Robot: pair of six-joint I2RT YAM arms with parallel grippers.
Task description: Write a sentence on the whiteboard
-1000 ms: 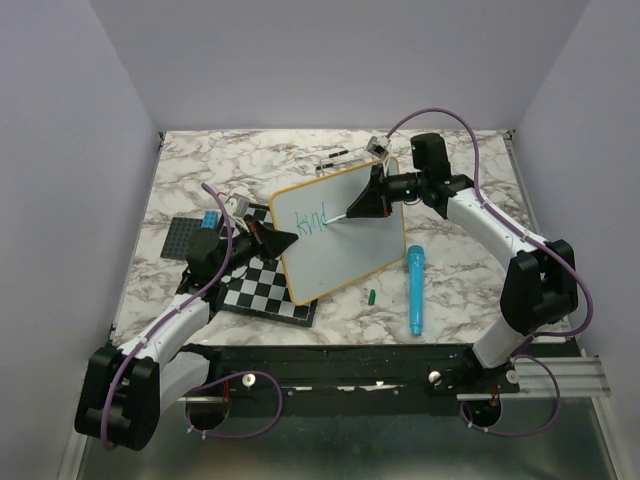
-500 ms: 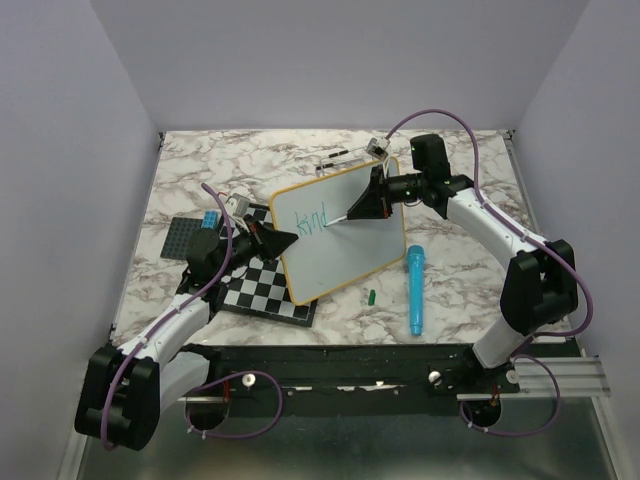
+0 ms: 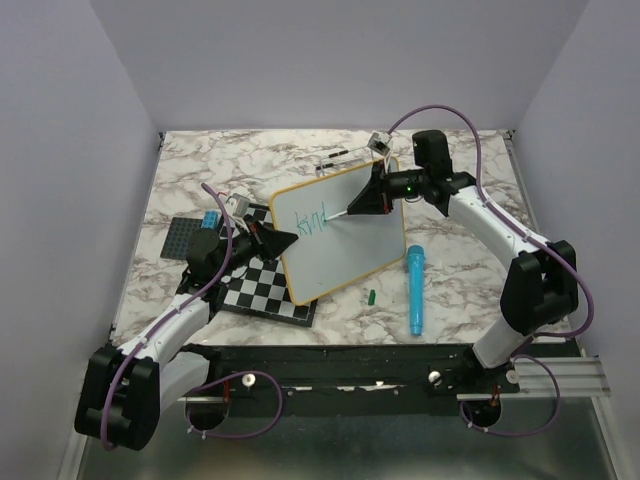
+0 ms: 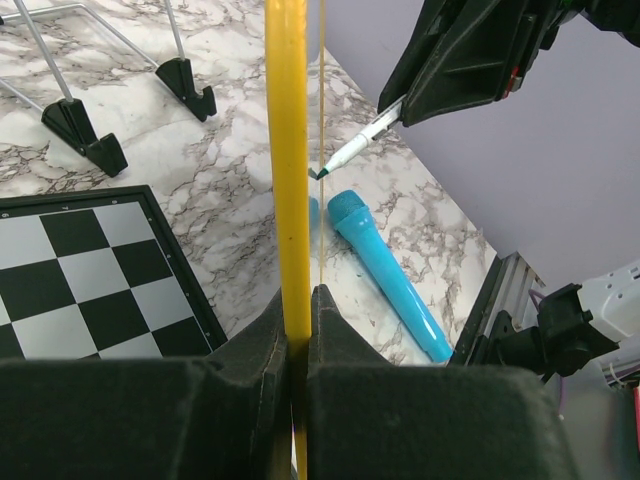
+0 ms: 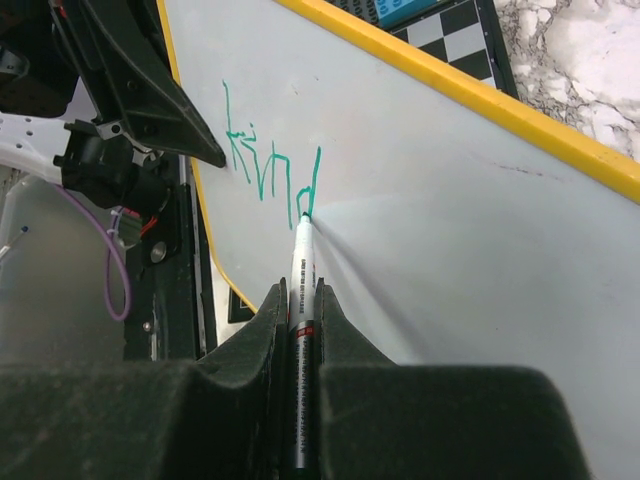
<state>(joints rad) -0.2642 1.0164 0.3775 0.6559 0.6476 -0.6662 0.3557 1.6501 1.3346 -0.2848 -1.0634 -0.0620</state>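
The whiteboard (image 3: pixel 345 235) with its yellow frame stands tilted above the table. My left gripper (image 3: pixel 283 240) is shut on its left edge; in the left wrist view the yellow frame (image 4: pixel 287 150) runs up from between the jaws. My right gripper (image 3: pixel 362 205) is shut on a white marker (image 5: pixel 303 270) with a green tip. The tip touches the whiteboard (image 5: pixel 450 250) at the end of the green lettering "kind" (image 5: pixel 270 170), the visible part of the sentence (image 3: pixel 313 218).
A checkered board (image 3: pixel 262 290) lies under the whiteboard, with a dark plate and a blue block (image 3: pixel 211 219) to the left of it. A cyan marker-shaped tube (image 3: pixel 414 288) and a small green cap (image 3: pixel 370 296) lie to the right. A wire stand (image 3: pixel 335 156) sits at the back.
The right gripper has shifted slightly up and right while the marker tip stays on the board at the last letter. The left arm and the board have not moved.
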